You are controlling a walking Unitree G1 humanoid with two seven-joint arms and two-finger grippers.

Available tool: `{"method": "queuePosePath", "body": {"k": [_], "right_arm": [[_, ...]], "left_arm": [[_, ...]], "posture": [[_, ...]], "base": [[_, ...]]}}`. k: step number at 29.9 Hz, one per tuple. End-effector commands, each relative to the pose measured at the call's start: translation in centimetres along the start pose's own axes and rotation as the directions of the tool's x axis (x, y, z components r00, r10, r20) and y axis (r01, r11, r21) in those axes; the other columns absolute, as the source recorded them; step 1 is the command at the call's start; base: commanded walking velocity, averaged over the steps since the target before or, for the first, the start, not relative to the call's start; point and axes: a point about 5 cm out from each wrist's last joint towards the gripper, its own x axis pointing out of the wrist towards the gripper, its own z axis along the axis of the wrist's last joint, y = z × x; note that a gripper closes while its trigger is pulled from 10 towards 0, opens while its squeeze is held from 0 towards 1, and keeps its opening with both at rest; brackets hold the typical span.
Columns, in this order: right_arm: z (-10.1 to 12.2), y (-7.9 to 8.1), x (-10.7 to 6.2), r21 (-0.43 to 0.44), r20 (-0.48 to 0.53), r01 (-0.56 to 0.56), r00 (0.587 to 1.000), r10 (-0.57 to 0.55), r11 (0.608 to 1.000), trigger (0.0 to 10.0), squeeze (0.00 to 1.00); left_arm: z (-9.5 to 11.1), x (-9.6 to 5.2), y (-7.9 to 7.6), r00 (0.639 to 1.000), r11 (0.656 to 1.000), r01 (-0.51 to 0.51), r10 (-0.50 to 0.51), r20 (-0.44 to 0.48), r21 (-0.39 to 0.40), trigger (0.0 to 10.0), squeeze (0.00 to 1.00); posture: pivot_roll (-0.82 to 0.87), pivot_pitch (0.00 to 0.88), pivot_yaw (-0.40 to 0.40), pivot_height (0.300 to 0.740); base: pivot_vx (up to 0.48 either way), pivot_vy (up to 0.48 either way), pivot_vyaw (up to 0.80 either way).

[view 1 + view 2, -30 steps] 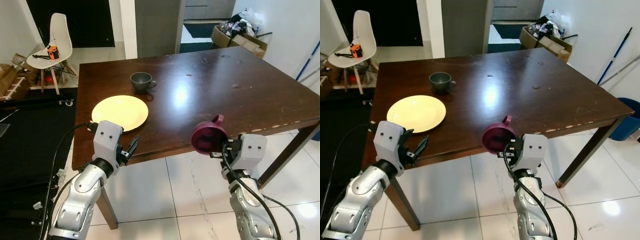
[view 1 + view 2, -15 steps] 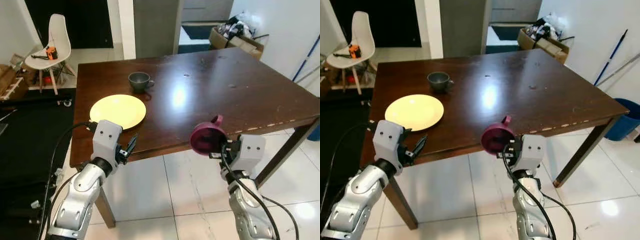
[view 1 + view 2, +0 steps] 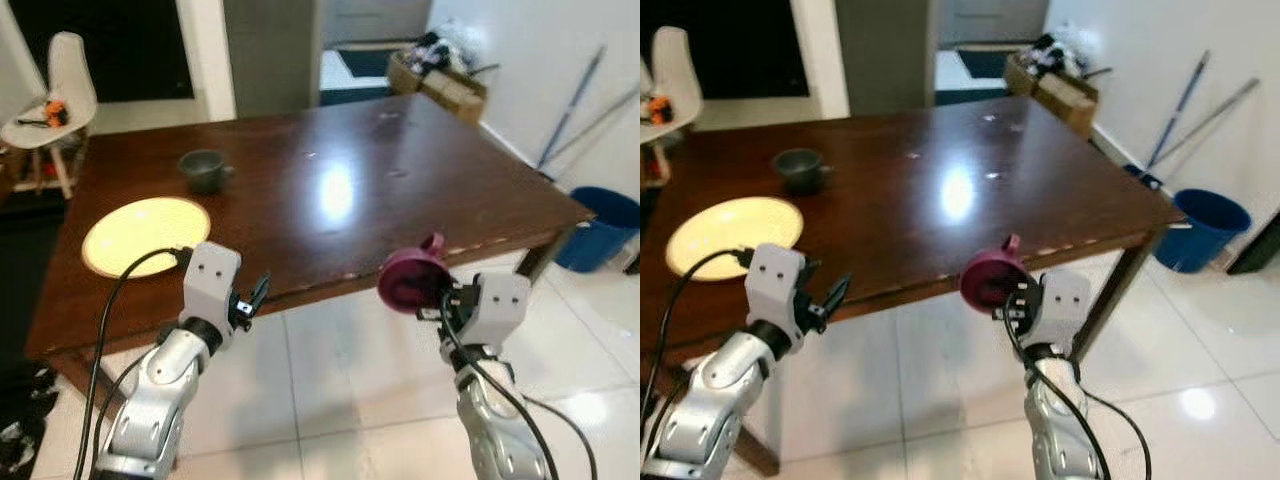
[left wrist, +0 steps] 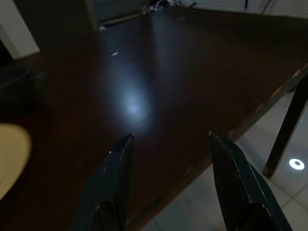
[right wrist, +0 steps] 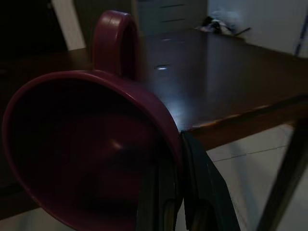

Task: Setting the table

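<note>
A large dark brown wooden table (image 3: 400, 190) stands on a pale tiled floor (image 3: 330, 390), seen from above and from just off its near long edge. A round yellow plate (image 3: 145, 232) lies flat on the table near the near left corner. A small dark grey cup (image 3: 203, 169) stands upright on the table beyond the plate, toward the far edge, apart from it. A bright patch of reflected light sits near the middle of the tabletop. A white chair (image 3: 55, 95) stands past the table's far left corner, and a blue bin (image 3: 598, 228) stands on the floor beyond the right end of the table. The left gripper (image 3: 250, 298) hangs in front of the table's near edge, lower than the plate and to its right; its two black fingers (image 4: 118, 178) are spread apart with nothing between them. The right gripper (image 3: 432, 306) is held out just off the near edge, toward the table's right half. It holds a maroon cup (image 3: 410, 278), its fingers clamped on the cup's rim. The cup is tipped on its side, its open mouth facing away from the table and its handle pointing upward. The cup is in the air, level with the table's near edge and not resting on the tabletop.
</note>
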Motion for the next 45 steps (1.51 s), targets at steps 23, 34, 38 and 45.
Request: {"method": "queuePosePath", "body": {"k": [23, 34, 38, 45], "right_arm": [[-0.08, -0.22, -0.09, 0.000, -0.001, 0.013, 1.000, -0.013, 1.000, 10.0, 0.00], [-0.08, -0.20, -0.07, 0.001, -0.001, 0.014, 1.000, -0.014, 1.000, 10.0, 0.00], [-0.08, -0.22, -0.08, 0.001, -0.001, 0.015, 1.000, -0.015, 1.000, 10.0, 0.00], [-0.06, -0.25, -0.08, 0.001, 0.000, 0.014, 1.000, -0.014, 1.000, 10.0, 0.00]], "left_arm": [[-0.84, 0.04, -0.07, 0.999, 1.000, -0.008, 0.007, -0.048, -0.026, 10.0, 0.00], [-0.69, 0.01, -0.26, 0.999, 1.000, 0.007, -0.007, -0.037, -0.015, 10.0, 0.00], [-0.69, 0.02, -0.29, 0.999, 1.000, 0.009, -0.010, -0.036, -0.014, 10.0, 0.00], [-0.61, 0.00, -0.29, 1.000, 1.000, 0.007, -0.007, -0.027, 0.008, 10.0, 0.00]], "posture": [[-0.03, 0.000, 0.083, 0.740], [-0.03, 0.000, 0.083, 0.740], [-0.03, 0.000, 0.083, 0.740], [-0.03, 0.000, 0.082, 0.740]], "base": [[0.058, 0.172, 0.00], [0.000, 0.040, 0.00], [0.000, 0.000, 0.00], [0.103, -0.213, 0.00]]}}
